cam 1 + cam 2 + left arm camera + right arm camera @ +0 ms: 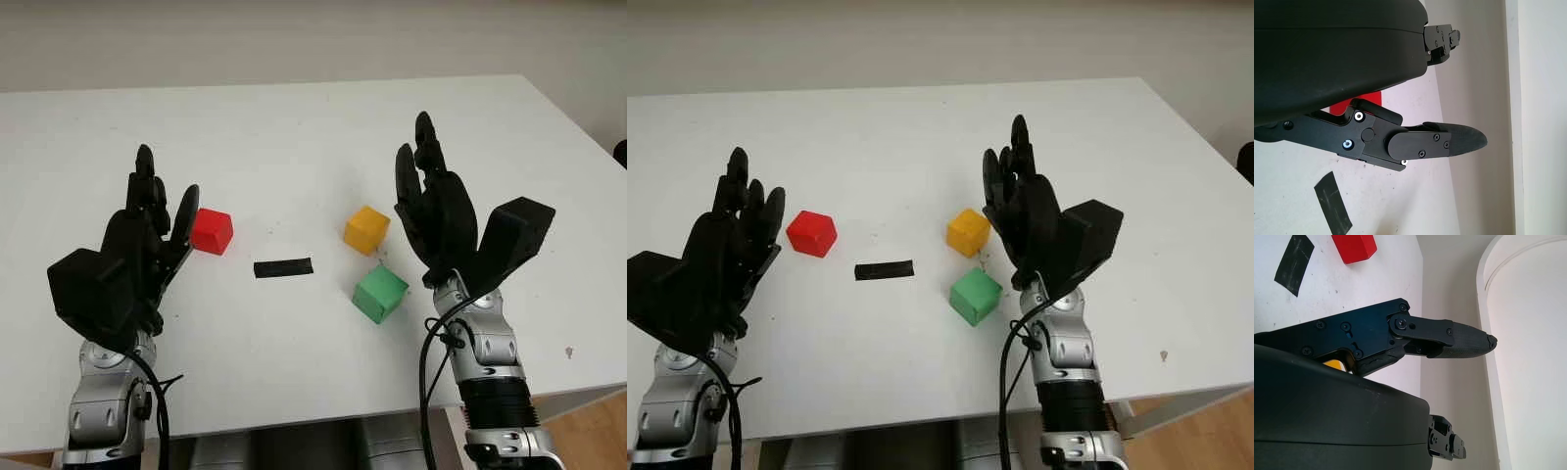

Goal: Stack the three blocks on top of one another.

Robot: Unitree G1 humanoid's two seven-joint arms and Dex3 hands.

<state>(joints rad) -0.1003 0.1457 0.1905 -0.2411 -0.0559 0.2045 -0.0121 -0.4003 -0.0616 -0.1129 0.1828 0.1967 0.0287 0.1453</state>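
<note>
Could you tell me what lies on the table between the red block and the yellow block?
A strip of black tape lies between the red block and yellow block, seen in both eye views.

A white table takes up most of the room in front of me, its top faintly scuffed and evenly lit. Behind its far edge runs a plain pale wall. Past the table's near right corner, a patch of wooden floor shows below.
</note>
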